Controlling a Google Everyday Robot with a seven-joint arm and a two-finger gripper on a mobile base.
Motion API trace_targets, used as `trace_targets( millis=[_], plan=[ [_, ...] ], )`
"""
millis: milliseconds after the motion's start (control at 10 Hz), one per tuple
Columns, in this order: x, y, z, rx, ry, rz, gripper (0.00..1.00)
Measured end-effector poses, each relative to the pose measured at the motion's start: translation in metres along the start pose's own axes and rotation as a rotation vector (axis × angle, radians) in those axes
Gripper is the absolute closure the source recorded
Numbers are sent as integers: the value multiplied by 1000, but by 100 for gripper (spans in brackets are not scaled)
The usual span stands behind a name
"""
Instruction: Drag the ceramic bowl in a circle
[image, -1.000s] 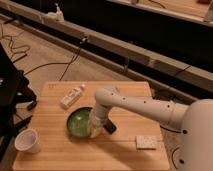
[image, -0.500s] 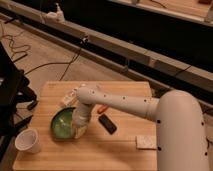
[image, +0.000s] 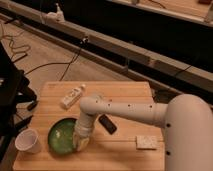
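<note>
Wooden surface (image: 125, 90), lower frame: ceramic bowl (image: 62, 136) at lower left, claw (image: 81, 141) pressed together on its right rim. Could slip off mid-circle, or shove bowl into white cup (image: 28, 141) just beside.

- We lose the ceramic bowl's (image: 61, 136) right rim behind the end effector (image: 81, 141).
- The counter's (image: 125, 92) bottom edge runs off the frame.
- The arm's base is cropped on the right.

The wooden table (image: 125, 92) carries the ceramic bowl (image: 61, 136) at the closed gripper (image: 80, 142), with a white cup (image: 28, 141) left of it.
</note>
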Motion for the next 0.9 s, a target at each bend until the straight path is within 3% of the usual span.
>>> trace_targets(
  millis=[200, 400, 700, 900],
  plan=[
    [25, 12, -15, 13, 34, 70, 100],
    [45, 7, -32, 22, 67, 99, 100],
    [45, -34, -46, 38, 89, 38, 100],
    [22, -64, -43, 54, 86, -50, 100]
  ],
)
